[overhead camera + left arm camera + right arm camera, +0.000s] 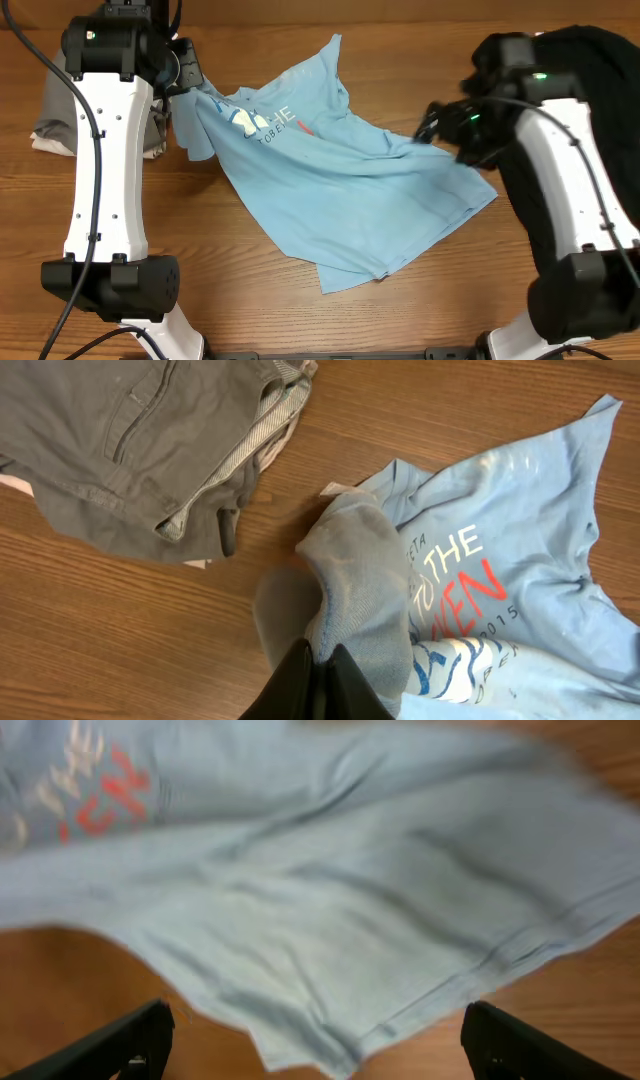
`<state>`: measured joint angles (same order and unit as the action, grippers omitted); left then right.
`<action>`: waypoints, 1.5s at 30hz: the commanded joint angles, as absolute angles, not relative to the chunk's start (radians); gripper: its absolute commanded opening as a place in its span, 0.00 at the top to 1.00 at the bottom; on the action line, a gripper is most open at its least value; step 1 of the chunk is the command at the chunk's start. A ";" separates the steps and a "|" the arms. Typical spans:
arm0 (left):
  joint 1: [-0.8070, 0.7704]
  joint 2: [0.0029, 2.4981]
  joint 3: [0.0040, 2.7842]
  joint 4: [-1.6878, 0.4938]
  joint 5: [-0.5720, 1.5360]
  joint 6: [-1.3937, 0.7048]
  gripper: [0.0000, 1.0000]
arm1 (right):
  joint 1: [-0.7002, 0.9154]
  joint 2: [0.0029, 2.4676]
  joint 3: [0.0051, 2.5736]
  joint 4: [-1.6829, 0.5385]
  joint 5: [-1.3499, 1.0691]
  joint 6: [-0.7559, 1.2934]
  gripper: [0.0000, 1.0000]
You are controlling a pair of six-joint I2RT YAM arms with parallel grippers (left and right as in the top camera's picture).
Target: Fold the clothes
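Note:
The clothes, a light blue T-shirt (350, 190), lie crumpled and spread across the middle of the wooden table, with coral-and-white letters (460, 580) facing up near the left side. My left gripper (190, 85) is at the shirt's upper left. In the left wrist view it (322, 660) is shut on a bunched fold of the sleeve (365, 590). My right gripper (432, 125) hovers at the shirt's right edge. In the right wrist view it (320, 1045) stands wide open, its fingers (140, 1035) apart over a hemmed corner of the T-shirt (350, 890), gripping nothing.
A folded grey garment (50, 120) sits at the far left edge, close to the left arm; it shows as grey trousers (130, 440) in the left wrist view. A black cloth (600, 60) lies at the back right behind the right arm.

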<state>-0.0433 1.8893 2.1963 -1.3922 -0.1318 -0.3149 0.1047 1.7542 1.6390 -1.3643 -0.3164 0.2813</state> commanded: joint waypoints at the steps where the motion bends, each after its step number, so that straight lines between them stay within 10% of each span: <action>1: -0.039 1.887 2.222 -1.383 -0.138 -0.315 0.91 | 0.242 1.743 1.596 -1.402 -0.327 0.259 0.04; 11: -0.039 1.887 2.222 -1.383 -0.138 -0.314 0.89 | 0.566 1.743 1.271 -1.235 -0.316 0.446 0.12; 24: -0.039 1.887 2.220 -1.389 -0.138 -0.315 0.89 | 0.614 1.745 0.952 -0.887 -0.316 0.507 0.22; 45: -0.039 1.891 2.060 -1.351 -0.120 -0.319 0.90 | 0.051 1.842 0.936 -0.485 -0.157 0.479 0.29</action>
<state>-0.0433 1.8893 2.0884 -1.3647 -0.1318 -0.3149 0.1410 1.7687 0.9565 -0.5083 -0.3065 0.5552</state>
